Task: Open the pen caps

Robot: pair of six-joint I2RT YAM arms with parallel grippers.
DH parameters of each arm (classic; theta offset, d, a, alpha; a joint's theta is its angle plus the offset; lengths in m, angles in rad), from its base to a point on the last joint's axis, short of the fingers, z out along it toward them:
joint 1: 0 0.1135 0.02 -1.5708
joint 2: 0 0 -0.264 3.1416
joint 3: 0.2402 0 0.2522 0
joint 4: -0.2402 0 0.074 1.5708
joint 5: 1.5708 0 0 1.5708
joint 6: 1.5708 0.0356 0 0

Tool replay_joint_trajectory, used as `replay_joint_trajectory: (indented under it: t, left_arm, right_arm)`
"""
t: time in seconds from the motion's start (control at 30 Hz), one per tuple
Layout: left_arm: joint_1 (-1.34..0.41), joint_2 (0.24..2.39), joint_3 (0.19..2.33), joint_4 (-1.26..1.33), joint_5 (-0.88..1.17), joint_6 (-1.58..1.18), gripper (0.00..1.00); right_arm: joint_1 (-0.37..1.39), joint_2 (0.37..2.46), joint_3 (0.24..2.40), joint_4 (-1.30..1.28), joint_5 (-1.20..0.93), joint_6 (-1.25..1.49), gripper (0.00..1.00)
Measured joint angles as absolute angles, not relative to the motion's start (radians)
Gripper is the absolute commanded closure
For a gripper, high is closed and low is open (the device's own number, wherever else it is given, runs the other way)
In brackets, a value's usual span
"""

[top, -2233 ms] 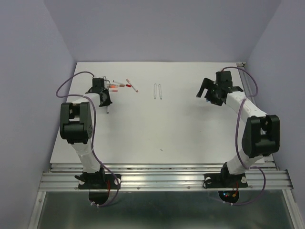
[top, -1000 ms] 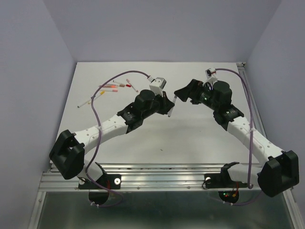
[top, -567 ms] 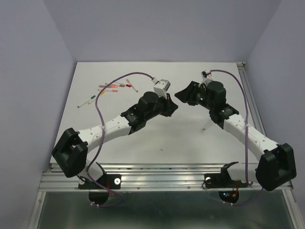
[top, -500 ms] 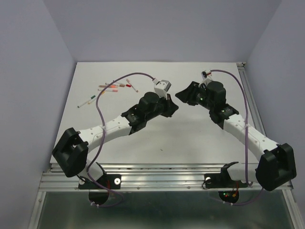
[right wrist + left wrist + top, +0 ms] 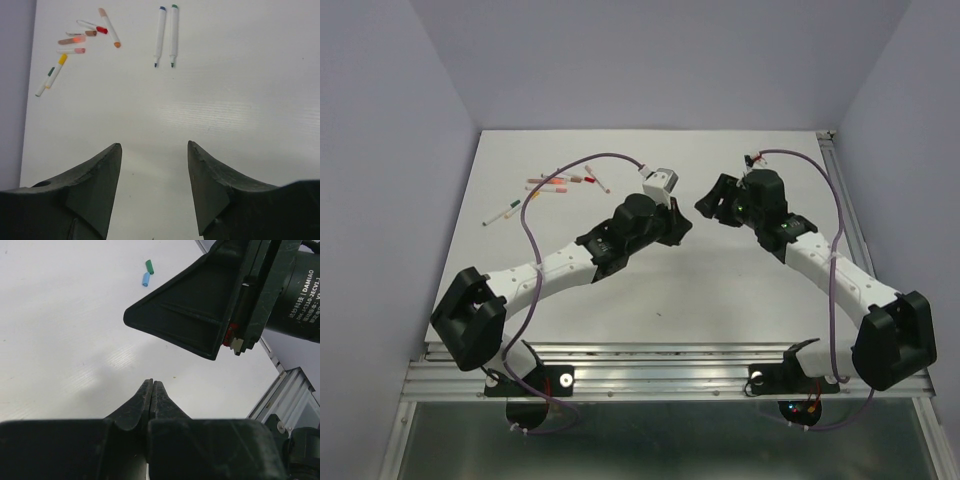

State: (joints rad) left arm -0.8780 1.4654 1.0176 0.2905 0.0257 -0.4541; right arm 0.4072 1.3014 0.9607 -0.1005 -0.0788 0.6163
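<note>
Left gripper (image 5: 151, 384) is pressed tight shut, nothing between its fingers, while the right gripper (image 5: 154, 146) hangs part-spread and empty, and the two face each other over mid-table. A green cap (image 5: 149, 266) and a blue cap (image 5: 145, 279) lie loose, almost end to end, on the table (image 5: 60, 330). At the far left, capped pens (image 5: 75, 40) sit clustered, showing red, orange, pink and yellow caps. Two bare pens (image 5: 159, 36) lie side by side, apart from that cluster.

The left arm (image 5: 560, 265) and right arm (image 5: 817, 258) had white links, black joints and purple cables (image 5: 610, 156). Behind the right pincer (image 5: 154, 144), a black motor (image 5: 300, 290) read DAMIAO.
</note>
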Motion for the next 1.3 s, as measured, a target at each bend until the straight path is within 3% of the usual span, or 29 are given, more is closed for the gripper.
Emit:
replay_joint_trajectory:
  t: [0.37, 0.43, 0.5, 0.53, 0.6, 0.63, 0.67, 0.7, 1.0, 1.3]
  left_arm:
    - [-0.878, 1.465, 1.024, 0.244, -0.045, -0.457, 1.00]
    - [-0.878, 1.465, 1.024, 0.236, -0.059, -0.458, 1.00]
    - [-0.878, 1.465, 1.026, 0.220, -0.078, -0.458, 0.86]
    - [-0.878, 1.465, 1.029, 0.211, -0.087, -0.459, 0.66]
    - [-0.878, 1.465, 1.045, 0.178, -0.119, -0.460, 0.38]
    - [-0.878, 1.465, 1.053, 0.166, -0.136, -0.461, 0.15]
    - [-0.878, 1.465, 1.061, 0.157, -0.152, -0.463, 0.05]
    - [-0.877, 1.465, 1.069, 0.147, -0.171, -0.459, 0.01]
    - [-0.762, 1.487, 1.173, -0.008, -0.264, -0.515, 0.01]
    - [-0.535, 1.924, 1.716, -0.293, -0.344, -0.601, 0.01]
  right_arm:
    - [0.407, 1.311, 0.961, -0.158, -0.033, 0.614, 0.33]
    - [0.407, 1.311, 0.961, -0.159, -0.031, 0.615, 0.26]
    - [0.407, 1.309, 0.961, -0.167, -0.022, 0.614, 0.12]
    - [0.407, 1.307, 0.961, -0.173, -0.015, 0.616, 0.07]
    - [0.407, 1.301, 0.961, -0.186, 0.004, 0.615, 0.00]
    - [0.407, 1.296, 0.961, -0.192, 0.017, 0.614, 0.00]
    - [0.407, 1.292, 0.961, -0.197, 0.025, 0.614, 0.00]
    - [0.407, 1.285, 0.961, -0.204, 0.042, 0.613, 0.00]
    - [0.407, 1.265, 0.961, -0.253, 0.147, 0.603, 0.00]
    - [0.407, 1.265, 0.961, -0.299, 0.249, 0.574, 0.00]
